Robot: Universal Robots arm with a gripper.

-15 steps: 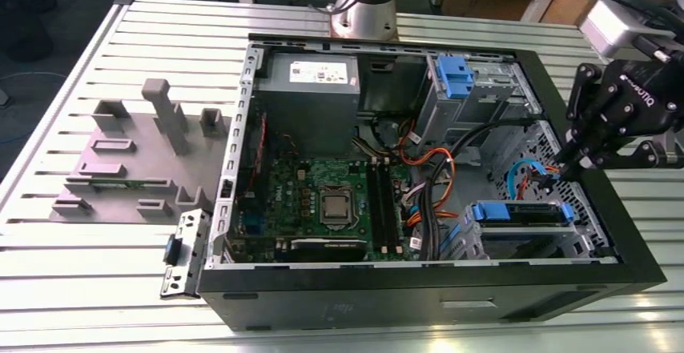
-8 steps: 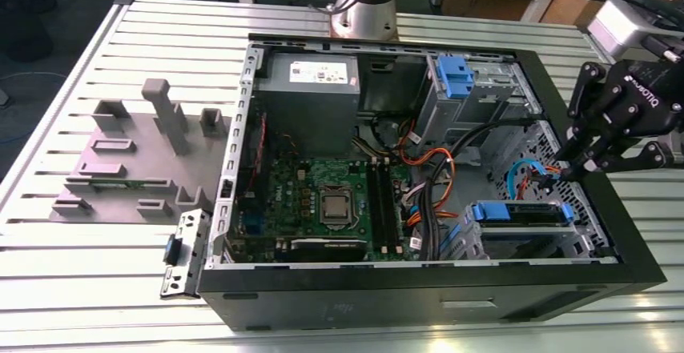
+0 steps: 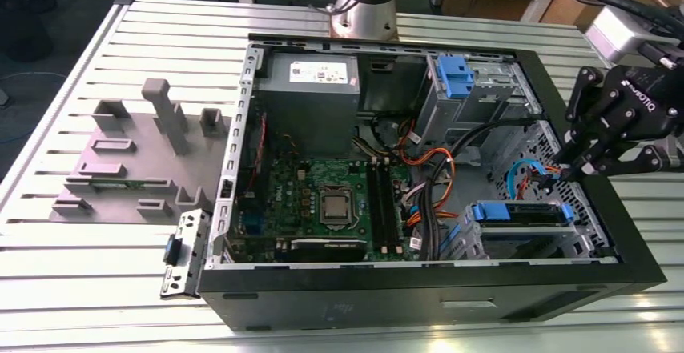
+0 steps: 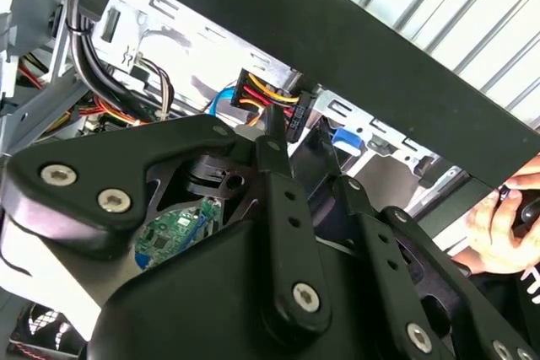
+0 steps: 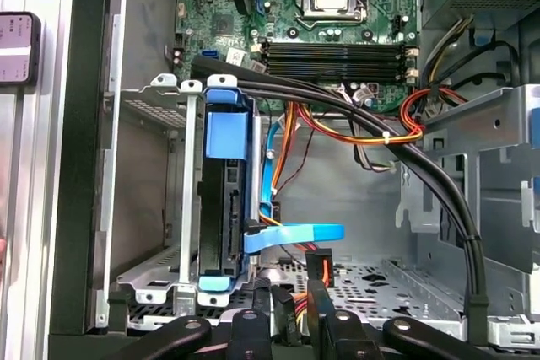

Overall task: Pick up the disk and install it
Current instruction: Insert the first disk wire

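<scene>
Here, jaws narrowed on power connector [image 4: 274, 111] at case [image 3: 598, 113] edge, disk [image 5: 226, 208] seated in cage.

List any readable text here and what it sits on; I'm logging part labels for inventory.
No text can be quoted with confidence.
White sticker on the power supply: print too small to read.
White lettering on the claw housing: too faint to quote.
Motherboard markings: too small to read.
</scene>
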